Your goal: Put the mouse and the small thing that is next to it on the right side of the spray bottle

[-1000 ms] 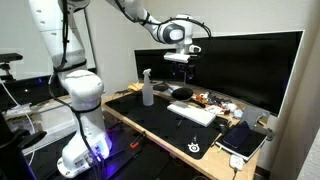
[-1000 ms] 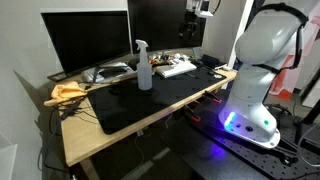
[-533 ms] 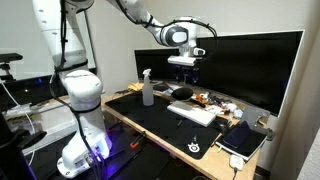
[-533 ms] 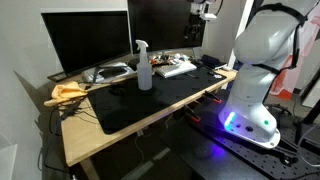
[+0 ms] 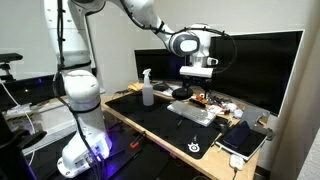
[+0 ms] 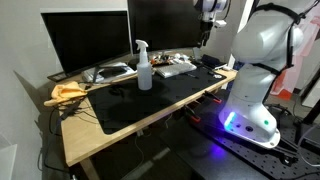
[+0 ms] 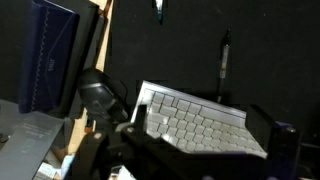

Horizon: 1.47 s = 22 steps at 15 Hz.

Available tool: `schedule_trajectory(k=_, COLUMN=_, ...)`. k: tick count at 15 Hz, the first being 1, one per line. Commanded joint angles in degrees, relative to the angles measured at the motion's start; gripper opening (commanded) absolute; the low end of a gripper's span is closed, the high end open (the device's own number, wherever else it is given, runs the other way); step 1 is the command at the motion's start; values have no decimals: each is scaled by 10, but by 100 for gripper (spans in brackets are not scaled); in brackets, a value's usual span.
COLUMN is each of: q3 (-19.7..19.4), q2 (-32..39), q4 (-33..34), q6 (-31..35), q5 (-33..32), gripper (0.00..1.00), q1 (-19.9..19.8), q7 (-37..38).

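Dark monitors back a black-matted tabletop (image 5: 158, 122). Over its cluttered end the tool (image 5: 197, 86) hangs with jaws spread wide and empty, above the keyboard (image 7: 195, 125), with the mouse (image 7: 100, 95) just beside it. The spray bottle (image 5: 147, 88) stands well apart. This looks like the approach: next it must descend, centred on the mouse. Since a second ago, the tool has swung farther from the bottle and lower.

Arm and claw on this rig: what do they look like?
The arm is glossy white with rounded segments and dark bands at the joints. Its base glows blue-violet. The claw has dark fingers under a pale wrist block. No markings are legible on either.
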Motion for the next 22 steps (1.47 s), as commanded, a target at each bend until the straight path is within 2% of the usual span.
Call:
schedule_trajectory(k=1, q3=6, q2=70, q4=56, q6=-2, q5=31, gripper=100, q1=-30, q7=-69)
schedule_trajectory(k=4, q3=22, q2=119, q4=112, q6=-18, q5=48, gripper=100, q1=-48, q7=-82)
schedule_trajectory(k=9, q3=46, q2=182, q4=200, q6=-39, q5=22, gripper=100, q1=-65, q7=-45)
schedule_trajectory(k=10, q3=50, q2=161, q4=161, q6=-11, q5=22, gripper=100, q1=-69, q7=-55)
schedule_trajectory(k=14, q3=56, q2=183, q4=190, q6=-19, q5=20, gripper=100, q1=-72, q7=-53)
schedule_trajectory(k=15, q3=58, q2=182, q4=182, q6=3, q5=19, gripper=100, q1=-72, q7=-60)
schedule_trajectory(k=22, q3=80, q2=221, q4=194, q6=39, q5=18, gripper=100, q1=-100, q7=-123)
